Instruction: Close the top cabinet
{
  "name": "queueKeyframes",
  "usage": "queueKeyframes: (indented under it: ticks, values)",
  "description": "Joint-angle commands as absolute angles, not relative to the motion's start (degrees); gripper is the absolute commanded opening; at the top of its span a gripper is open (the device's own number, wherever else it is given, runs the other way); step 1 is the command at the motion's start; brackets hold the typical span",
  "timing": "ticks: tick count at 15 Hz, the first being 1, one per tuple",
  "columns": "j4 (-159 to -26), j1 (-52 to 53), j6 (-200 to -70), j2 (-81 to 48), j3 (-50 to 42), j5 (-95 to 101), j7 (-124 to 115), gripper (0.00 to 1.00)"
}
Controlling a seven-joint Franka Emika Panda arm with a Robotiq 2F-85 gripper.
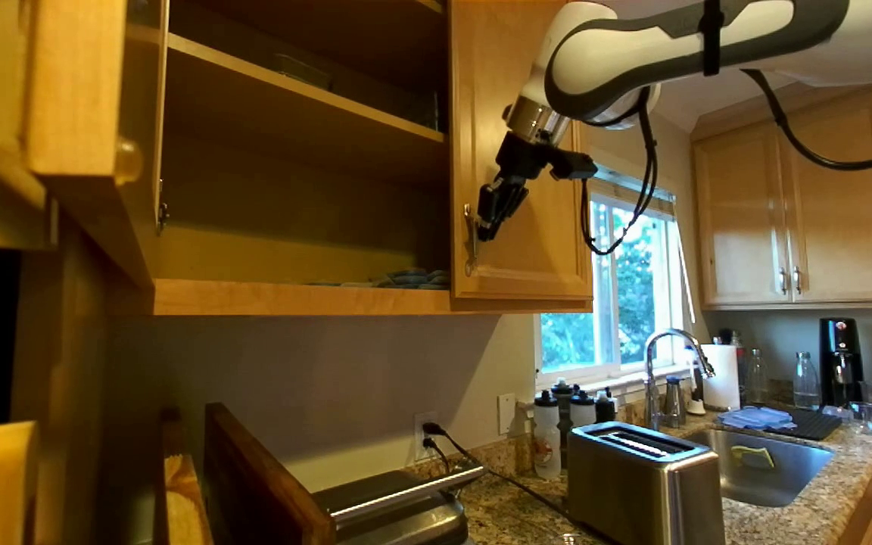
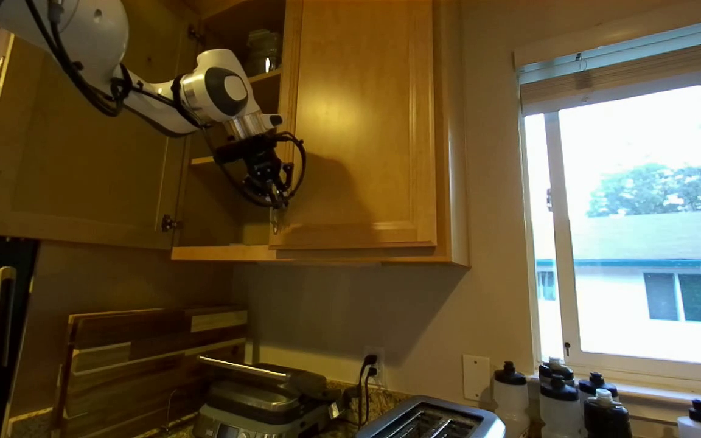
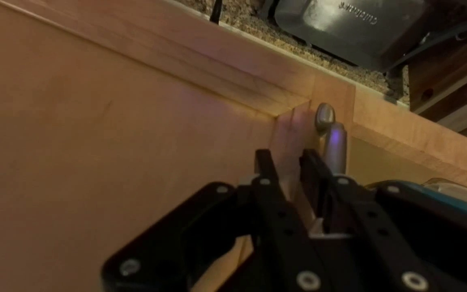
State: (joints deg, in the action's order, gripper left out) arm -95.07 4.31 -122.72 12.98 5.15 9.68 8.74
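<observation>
The claw [image 3: 283, 160] is released: its two black fingers [image 3: 266, 166] stand partly spread, with wood of the closed door [image 3: 116, 162] showing through the narrow gap between the tips. In the wrist view the metal handle [image 3: 335, 148] of that door lies outside the pair, just beside one finger; whether the two touch cannot be told.

In an exterior view the arm [image 2: 216, 79] passes in front of the open door [image 2: 83, 158] and covers part of the opening. Below, the table [image 1: 508, 522] carries a steel toaster [image 1: 644, 484] and a lidded appliance [image 3: 351, 28] lettered Cuisinart, with cutting boards [image 2: 156, 371] upright near it. Capped bottles [image 2: 510, 395] stand near the window [image 2: 630, 261].

The top cabinet [image 1: 300, 299] hangs on the wall above the table. The claw points downward in front of its closed door, near the lower corner by the handle. The shelved opening begins just beside the claw; the open door is hinged on that opening's far side, well apart from the fingertips.
</observation>
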Motion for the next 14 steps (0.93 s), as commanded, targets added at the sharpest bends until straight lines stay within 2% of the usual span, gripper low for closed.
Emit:
queueKeyframes:
  ticks: [1, 7, 9, 14]
  values:
    - [-99.3, 4.2, -118.4, 16.9, 5.9, 11.7, 7.4, 0.57]
    - [-103.3, 6.8, -109.2, 19.7, 6.2, 6.8, 10.7, 0.96]
    - [-104.7, 7.5, -106.8, 20.8, 6.2, 5.5, 11.2, 1.0]
    - [-106.2, 9.6, -102.7, 22.5, 7.4, 4.1, 12.9, 1.0]
